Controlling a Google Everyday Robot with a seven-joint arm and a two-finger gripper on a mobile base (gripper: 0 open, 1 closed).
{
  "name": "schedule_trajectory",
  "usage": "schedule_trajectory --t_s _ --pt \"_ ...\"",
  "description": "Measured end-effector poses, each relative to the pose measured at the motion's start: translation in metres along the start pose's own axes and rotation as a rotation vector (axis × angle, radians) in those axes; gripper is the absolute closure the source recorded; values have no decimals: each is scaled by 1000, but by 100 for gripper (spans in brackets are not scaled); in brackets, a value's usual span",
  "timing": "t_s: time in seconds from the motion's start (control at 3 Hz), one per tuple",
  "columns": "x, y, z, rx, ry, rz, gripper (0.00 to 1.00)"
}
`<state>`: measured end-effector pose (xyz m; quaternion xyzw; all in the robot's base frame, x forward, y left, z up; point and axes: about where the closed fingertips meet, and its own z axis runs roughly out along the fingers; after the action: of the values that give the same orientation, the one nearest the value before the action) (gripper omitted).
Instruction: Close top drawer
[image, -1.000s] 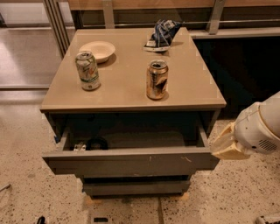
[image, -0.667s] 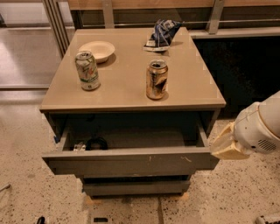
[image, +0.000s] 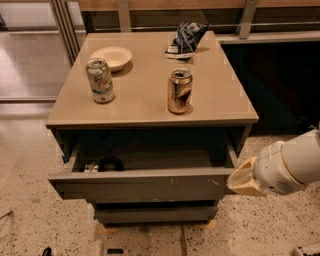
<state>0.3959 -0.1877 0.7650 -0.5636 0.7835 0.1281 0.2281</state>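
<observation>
Gripper (image: 242, 179) just beside top drawer (image: 140, 186)

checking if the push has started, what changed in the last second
The gripper has edged slightly down and left, to the right end of the top drawer. Nothing was taken hold of or let go. The drawer looks as far open as before; the green can, brown can, bowl and bag have not moved.

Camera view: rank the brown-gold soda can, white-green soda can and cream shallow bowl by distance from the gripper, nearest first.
Gripper sits at the grey-taupe top drawer's right front corner.
1. Brown-gold soda can, centre-right.
2. White-green soda can, left.
3. Cream shallow bowl, back left.
</observation>
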Motion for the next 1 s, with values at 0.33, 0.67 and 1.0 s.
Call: schedule_trajectory --t_s 0.33,0.67,1.0 --pt "-3 10 44 -28 -70 4 100" --pt "-19 31 88 -90 -139 -7 100" --pt "-19 31 88 -90 -139 -7 100"
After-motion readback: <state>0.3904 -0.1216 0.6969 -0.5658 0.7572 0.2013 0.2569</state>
